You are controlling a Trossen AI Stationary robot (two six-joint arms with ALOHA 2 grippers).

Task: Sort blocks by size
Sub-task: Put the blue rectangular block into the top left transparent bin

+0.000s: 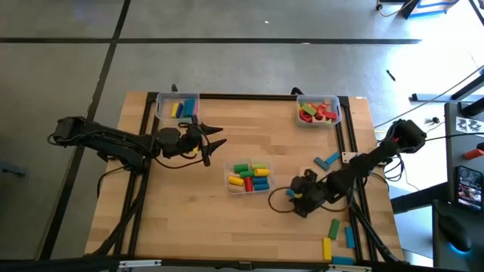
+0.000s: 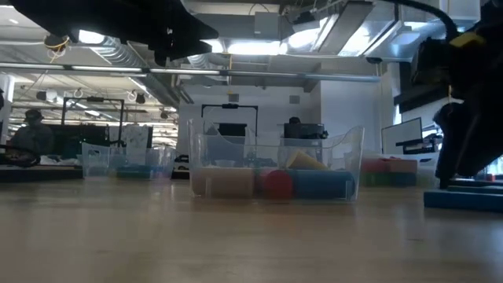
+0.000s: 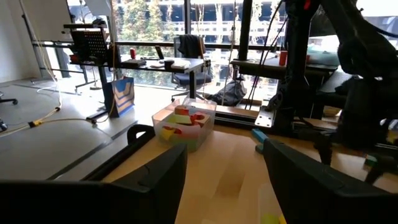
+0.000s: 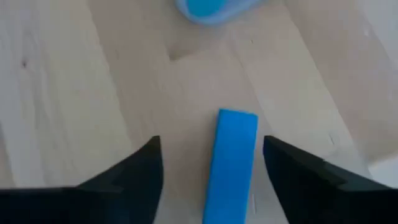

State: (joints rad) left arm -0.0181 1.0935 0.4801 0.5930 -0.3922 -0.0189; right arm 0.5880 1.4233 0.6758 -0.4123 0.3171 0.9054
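Near the table's right front, between the spread fingers of the right gripper [image 4: 211, 168]: a blue bar [image 4: 231, 163], flat on the wood, long axis running straight away from the wrist camera, parallel to the two fingers, neither one touching it. Beyond its far end, a rounded light-blue piece [image 4: 208, 7], cut off by the frame edge. From above, right gripper [image 1: 301, 198] low over the boards just right of the middle bin [image 1: 249, 178], a clear tray holding short green, yellow, red and blue stubs lying mostly crosswise.

Farther right, loose on the wood: two blue bars [image 1: 327, 161] crossed in a shallow V, and close to the front edge a green bar [image 1: 333, 227], a yellow bar [image 1: 327, 248] and a blue bar [image 1: 349, 236], all three pointing roughly front to back.

At the back left, a clear bin [image 1: 178, 106] with yellow and blue pieces standing lengthwise; at the back right, another bin [image 1: 318, 110] full of mostly red and orange pieces, seen also from the left wrist [image 3: 184, 124].

Left gripper [image 1: 212, 141] raised over the left half of the table, fingers wide apart, holding nothing.

Underneath everything, a pale plank tabletop [image 1: 227, 219] framed by black rails. Beyond it, grey concrete floor, desks, monitors, tall windows with trees outside, ceiling ducts and strip lights.
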